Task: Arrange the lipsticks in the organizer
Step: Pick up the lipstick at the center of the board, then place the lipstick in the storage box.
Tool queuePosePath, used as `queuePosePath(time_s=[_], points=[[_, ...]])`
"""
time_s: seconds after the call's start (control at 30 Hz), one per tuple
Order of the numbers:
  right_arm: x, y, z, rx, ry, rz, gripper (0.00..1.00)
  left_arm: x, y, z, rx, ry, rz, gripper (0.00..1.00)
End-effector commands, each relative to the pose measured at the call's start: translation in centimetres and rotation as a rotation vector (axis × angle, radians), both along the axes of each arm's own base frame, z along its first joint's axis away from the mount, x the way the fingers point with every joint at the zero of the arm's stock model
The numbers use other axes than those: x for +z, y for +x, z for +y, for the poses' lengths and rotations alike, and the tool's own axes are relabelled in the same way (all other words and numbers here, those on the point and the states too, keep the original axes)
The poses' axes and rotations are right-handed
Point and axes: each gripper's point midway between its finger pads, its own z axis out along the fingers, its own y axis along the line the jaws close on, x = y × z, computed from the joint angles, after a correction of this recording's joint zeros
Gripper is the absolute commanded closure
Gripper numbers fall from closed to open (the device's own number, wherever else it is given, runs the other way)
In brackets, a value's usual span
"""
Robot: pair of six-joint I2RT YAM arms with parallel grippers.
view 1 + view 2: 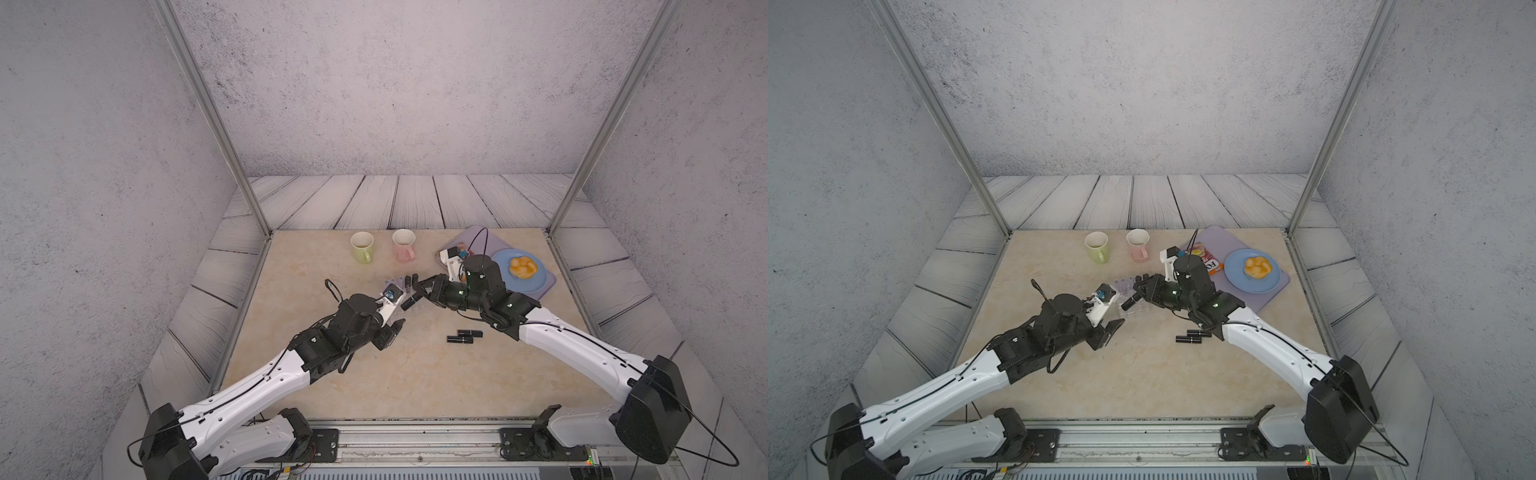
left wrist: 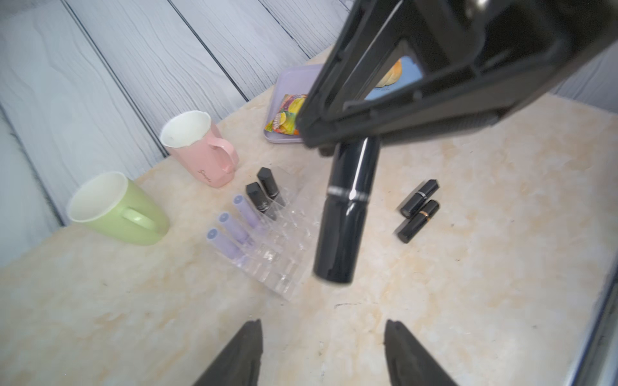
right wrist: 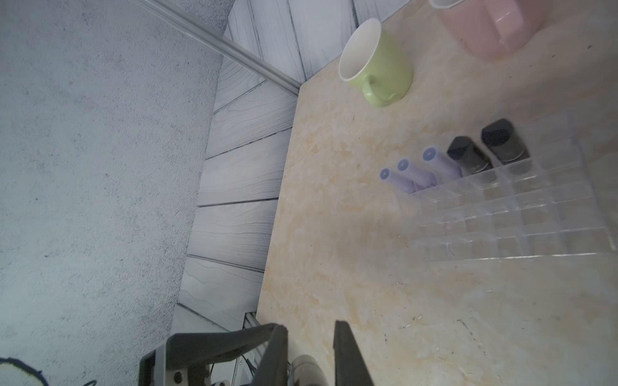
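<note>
Black lipstick [image 2: 346, 214] is held by 1 end in right hand [image 2: 354, 142], tilted, frame centre near organizer [image 2: 287, 257]. Left hand [image 2: 322, 354] wide, empty. If tilt is kept, organizer could be snagged and grip lost.

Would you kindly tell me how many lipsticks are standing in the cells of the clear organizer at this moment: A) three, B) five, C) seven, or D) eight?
B: the left wrist view shows three lilac lipsticks and two black lipsticks standing in one row of the organizer, and its other cells are empty.
</note>
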Motion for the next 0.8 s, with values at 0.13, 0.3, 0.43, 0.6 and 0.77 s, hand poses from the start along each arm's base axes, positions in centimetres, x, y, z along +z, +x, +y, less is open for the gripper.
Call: queuePosePath(time_s=[0.13,0.3,0.43,0.6,0.77], points=[[-1.9,7.3,-7.1,-0.277,-0.47,-0.238,0.99,1.7,3.9,7.4,0.316,-0.187,0.081,0.29],[-5.1,11.1,-6.8,-0.31,-0.616,-0.283,0.99,-0.3,4.5,9.0,0.382,-0.242,0.139,0.3],[-6.7,13.4,-5.4,-0.329,-0.643,-0.306,1.0,-0.4,4.6,9.0,0.381,-0.279,0.14,0.3],[-7.3,15.3,-3.7,-0.318,-0.627,-0.319,1.0,-0.5,4.6,9.2,0.38,-0.26,0.132,0.3],[-8.5,15.8,-2.7,-0.296,-0.626,-0.303,1.0,-0.4,4.7,9.2,0.374,-0.269,0.132,0.31]])
